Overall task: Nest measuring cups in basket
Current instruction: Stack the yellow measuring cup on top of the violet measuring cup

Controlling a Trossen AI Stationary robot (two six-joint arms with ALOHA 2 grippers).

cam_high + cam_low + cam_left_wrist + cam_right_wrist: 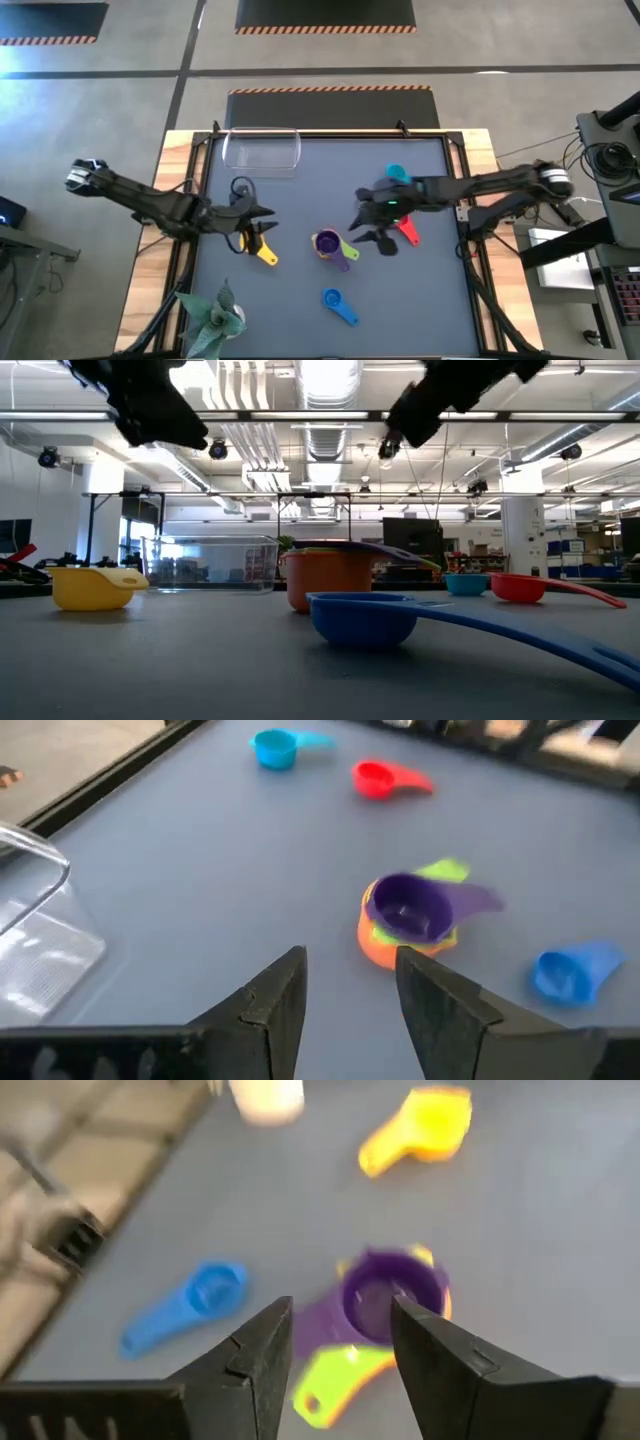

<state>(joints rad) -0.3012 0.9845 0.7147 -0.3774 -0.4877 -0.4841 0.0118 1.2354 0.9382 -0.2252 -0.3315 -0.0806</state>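
Note:
A nested stack stands mid-table: a purple cup on top, a green handle sticking out, an orange cup at the bottom. Lying singly on the mat are the yellow cup, blue cup, red cup and teal cup. The clear basket sits at the far edge. My left gripper hovers open, left of the stack and over the yellow cup. My right gripper hovers open to the stack's right, pointing at it.
A small potted plant stands at the near left corner. Raised black metal rails frame the dark mat. Open mat lies between the basket and the stack, and along the near right side.

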